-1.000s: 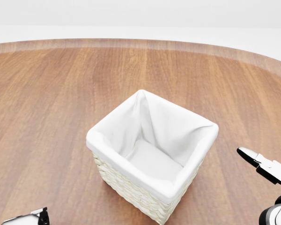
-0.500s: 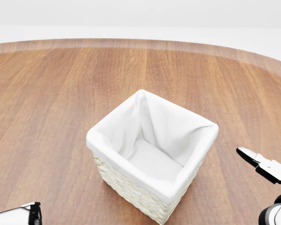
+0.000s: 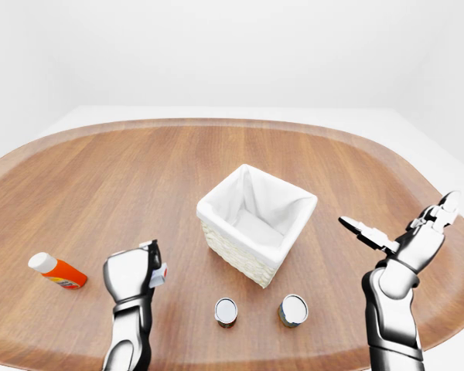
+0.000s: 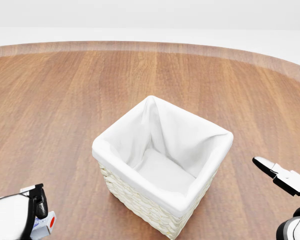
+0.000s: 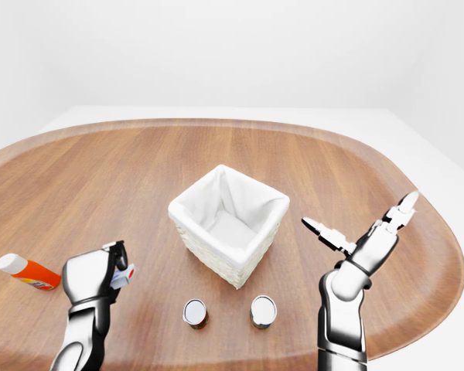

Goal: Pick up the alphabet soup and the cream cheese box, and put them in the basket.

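One item in hand, basket next.
Our left hand (image 3: 131, 272) is clamped on the cream cheese box (image 4: 44, 223), left of and below the basket (image 3: 255, 212); we must carry it over the rim. Our right hand (image 3: 406, 236) is spread, holding nothing. Two cans (image 3: 226, 311) wait nearby.

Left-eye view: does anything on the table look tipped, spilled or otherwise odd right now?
Only the orange bottle stands out: it lies on its side near the left edge. The basket sits upright and empty, both cans stand upright, and nothing is spilled.
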Controlling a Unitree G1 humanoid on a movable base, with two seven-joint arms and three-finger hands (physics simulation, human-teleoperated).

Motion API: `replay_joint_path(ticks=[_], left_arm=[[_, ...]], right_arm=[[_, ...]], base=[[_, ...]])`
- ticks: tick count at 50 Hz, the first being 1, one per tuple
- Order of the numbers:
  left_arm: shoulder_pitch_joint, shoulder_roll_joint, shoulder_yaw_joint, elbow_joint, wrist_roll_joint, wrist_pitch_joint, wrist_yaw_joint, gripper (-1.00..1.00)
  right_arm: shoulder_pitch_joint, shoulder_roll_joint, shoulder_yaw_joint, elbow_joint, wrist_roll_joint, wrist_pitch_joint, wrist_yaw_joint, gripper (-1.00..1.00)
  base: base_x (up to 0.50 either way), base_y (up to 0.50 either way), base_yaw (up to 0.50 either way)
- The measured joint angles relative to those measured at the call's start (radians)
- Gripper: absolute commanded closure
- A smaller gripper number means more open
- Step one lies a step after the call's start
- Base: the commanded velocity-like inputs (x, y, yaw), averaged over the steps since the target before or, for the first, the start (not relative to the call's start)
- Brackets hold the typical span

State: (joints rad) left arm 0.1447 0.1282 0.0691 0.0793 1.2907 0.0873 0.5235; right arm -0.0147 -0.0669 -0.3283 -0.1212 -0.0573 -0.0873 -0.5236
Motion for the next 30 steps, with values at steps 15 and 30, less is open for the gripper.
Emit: replay_joint_path(ticks=[15,30], left_arm=[[-0.05,-0.027,-0.033,-0.133,0.074,0.0,-0.045,1.0],[-0.133,-0.048,-0.059,-0.257,0.176,0.0,-0.196,1.0]], right_arm=[[0.007,0.003,-0.001,-0.016,0.003,0.0,0.0,-1.0],[0.01,0.006,0.0,-0.019,0.002,0.0,0.0,-1.0]], base=[[0.0,0.0,0.0],[0.0,0.0,0.0]])
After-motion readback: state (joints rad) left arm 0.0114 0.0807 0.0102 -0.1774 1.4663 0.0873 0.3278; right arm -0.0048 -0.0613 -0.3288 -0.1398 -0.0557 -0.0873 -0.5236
